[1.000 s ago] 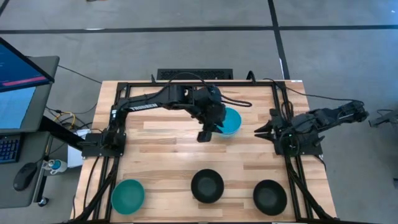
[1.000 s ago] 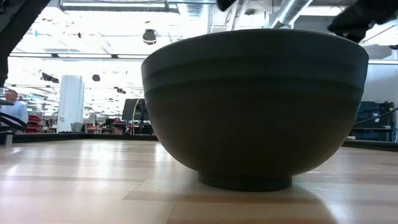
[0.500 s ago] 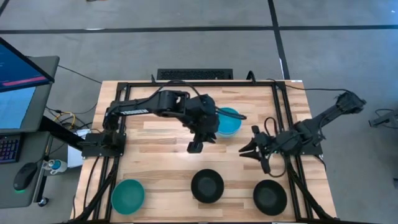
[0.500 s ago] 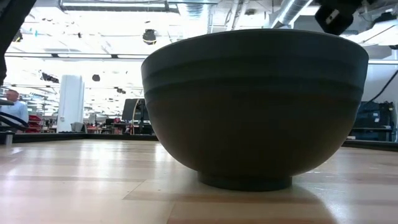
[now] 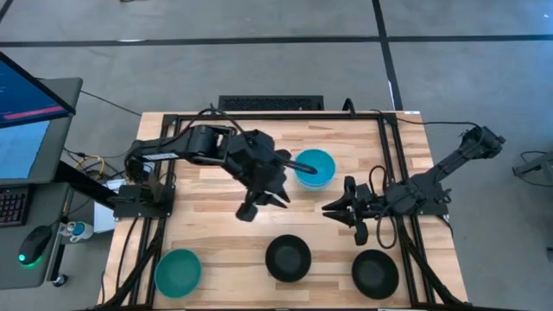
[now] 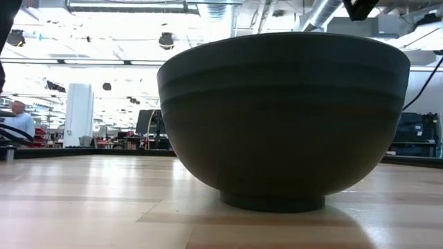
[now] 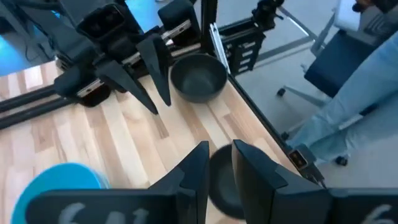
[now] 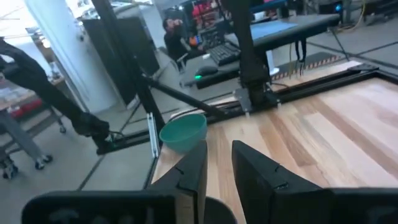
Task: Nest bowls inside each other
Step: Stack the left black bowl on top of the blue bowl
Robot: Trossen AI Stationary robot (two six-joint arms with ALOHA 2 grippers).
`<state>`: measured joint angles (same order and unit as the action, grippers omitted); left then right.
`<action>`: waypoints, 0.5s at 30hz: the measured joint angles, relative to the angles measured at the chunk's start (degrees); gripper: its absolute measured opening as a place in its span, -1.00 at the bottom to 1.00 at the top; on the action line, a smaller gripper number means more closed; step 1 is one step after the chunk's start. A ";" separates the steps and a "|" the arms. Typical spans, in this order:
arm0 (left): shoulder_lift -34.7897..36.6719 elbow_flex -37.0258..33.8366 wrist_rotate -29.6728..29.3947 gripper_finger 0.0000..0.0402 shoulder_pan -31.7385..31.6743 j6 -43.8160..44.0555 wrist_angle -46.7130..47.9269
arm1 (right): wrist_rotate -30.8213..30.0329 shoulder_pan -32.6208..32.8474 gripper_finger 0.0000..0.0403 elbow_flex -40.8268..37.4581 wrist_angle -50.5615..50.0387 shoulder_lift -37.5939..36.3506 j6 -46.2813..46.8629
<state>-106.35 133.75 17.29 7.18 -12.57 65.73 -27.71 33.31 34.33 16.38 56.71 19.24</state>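
A cyan bowl (image 5: 315, 169) stands on its base on the far middle of the table. Two black bowls (image 5: 288, 257) (image 5: 375, 272) and a teal bowl (image 5: 178, 270) stand in a row along the near edge. One black bowl (image 6: 284, 117) fills the low view. My left gripper (image 5: 278, 197) hangs high over the table's middle, left of the cyan bowl, slanting down. A narrow gap shows between its fingers (image 7: 219, 168), with nothing in it. My right gripper (image 5: 328, 211) is level, right of the middle, pointing left. Its fingers stand apart (image 7: 160, 107) and hold nothing.
Black frame rails (image 5: 390, 147) run along the table's left, right and far edges. A monitor and a keyboard stand off the table's left side (image 5: 26, 112). A person (image 6: 14, 119) shows far back in the room. Bare wood (image 5: 216, 233) lies between the bowls.
My left gripper has drawn back from over the cyan bowl, going toward the table's left and near edges and rising. My right gripper has swung in from the table's right edge toward the middle and turned level. No bowl has moved.
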 joint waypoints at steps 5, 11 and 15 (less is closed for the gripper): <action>3.23 -0.05 -4.05 -0.70 0.34 -0.23 0.74 | -2.36 0.83 -0.52 -0.02 0.80 3.16 0.05; 11.26 0.00 -8.26 -0.70 -1.93 2.60 4.02 | -2.40 1.24 -0.52 -0.02 2.29 6.16 1.08; 14.96 0.00 -10.90 -0.70 -1.72 2.92 4.08 | -2.38 0.84 -0.52 -0.02 2.39 6.79 -0.18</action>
<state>-91.38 133.75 6.39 5.45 -9.65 69.81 -30.09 34.15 34.30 18.77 63.51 19.05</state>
